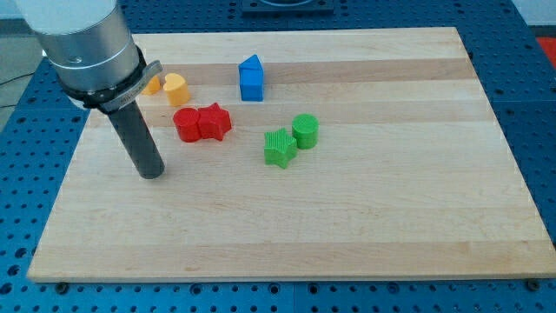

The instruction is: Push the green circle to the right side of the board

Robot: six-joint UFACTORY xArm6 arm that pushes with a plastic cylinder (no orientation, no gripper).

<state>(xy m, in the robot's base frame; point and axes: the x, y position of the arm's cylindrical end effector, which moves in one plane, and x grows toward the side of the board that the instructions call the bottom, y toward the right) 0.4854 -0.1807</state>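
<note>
The green circle [306, 130] sits near the bench [365, 235] centre, touching the green star [279, 147], well to the view's right of my tip [152, 174], a bare rod tool that grasps nothing.

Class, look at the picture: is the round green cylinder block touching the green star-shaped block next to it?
Touching. In the camera view, the round green cylinder block meets the green star-shaped block at its lower left edge, with no board showing between them.

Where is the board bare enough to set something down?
Bare: right of the green circle, and the bottom strip below my tip and the green star. Crowded: top left, around the red blocks, yellow heart and blue block.
</note>
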